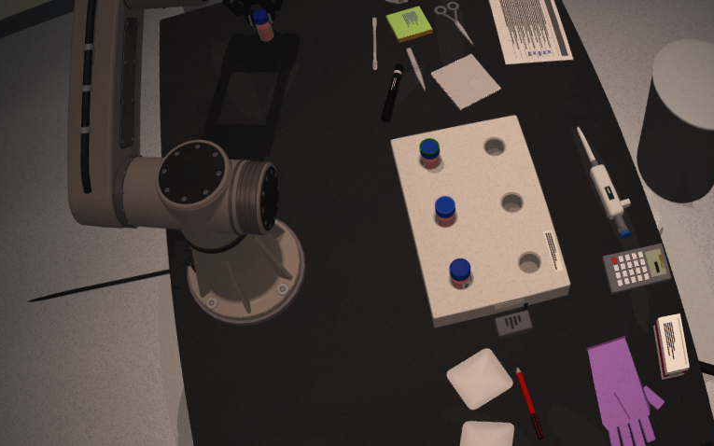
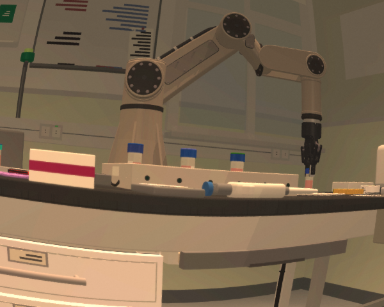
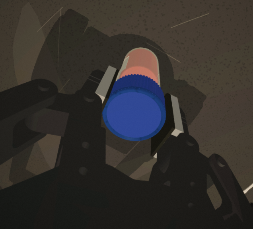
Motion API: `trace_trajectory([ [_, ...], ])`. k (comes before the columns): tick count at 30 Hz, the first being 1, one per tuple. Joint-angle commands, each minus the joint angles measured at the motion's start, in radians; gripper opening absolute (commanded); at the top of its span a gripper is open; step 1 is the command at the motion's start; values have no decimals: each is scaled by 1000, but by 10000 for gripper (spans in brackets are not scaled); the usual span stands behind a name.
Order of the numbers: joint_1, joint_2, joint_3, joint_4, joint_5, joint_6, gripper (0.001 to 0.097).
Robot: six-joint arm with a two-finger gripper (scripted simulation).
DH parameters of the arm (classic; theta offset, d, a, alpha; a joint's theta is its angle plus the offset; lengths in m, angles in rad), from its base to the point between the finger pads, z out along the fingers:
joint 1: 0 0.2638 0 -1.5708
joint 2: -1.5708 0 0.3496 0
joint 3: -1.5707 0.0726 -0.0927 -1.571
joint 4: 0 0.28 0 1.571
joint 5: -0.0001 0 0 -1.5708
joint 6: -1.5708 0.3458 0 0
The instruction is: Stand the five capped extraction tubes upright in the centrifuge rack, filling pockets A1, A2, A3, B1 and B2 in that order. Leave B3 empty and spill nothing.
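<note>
Three blue-capped tubes (image 1: 445,211) stand upright in one row of the white centrifuge rack (image 1: 478,213), and the row beside it has three vacant pockets (image 1: 512,202). Far from the rack, at the table's far corner, a fourth blue-capped tube (image 3: 137,96) with pink liquid stands upright on the dark tabletop. I have my gripper (image 3: 139,104) down over it, and I grip it at its cap. From the second side camera the gripper (image 2: 309,168) hangs straight down from the arm over that tube (image 2: 308,180). A fifth tube, green-capped, is in sight at that view's left edge.
Behind the rack lie a marker (image 1: 391,91), a green notepad (image 1: 409,23), scissors (image 1: 453,19) and a wipe (image 1: 466,81). A pipette (image 1: 603,186) and calculator (image 1: 636,267) lie beside the rack, a purple glove (image 1: 623,394) near the front. The robot base (image 1: 237,260) stands on the table's left.
</note>
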Motion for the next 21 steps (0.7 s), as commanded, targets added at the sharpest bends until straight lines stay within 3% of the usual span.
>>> trace_trajectory([
  [1,0,-1,-1,0,0,0,377],
  [21,0,0,0,0,0,0,177],
])
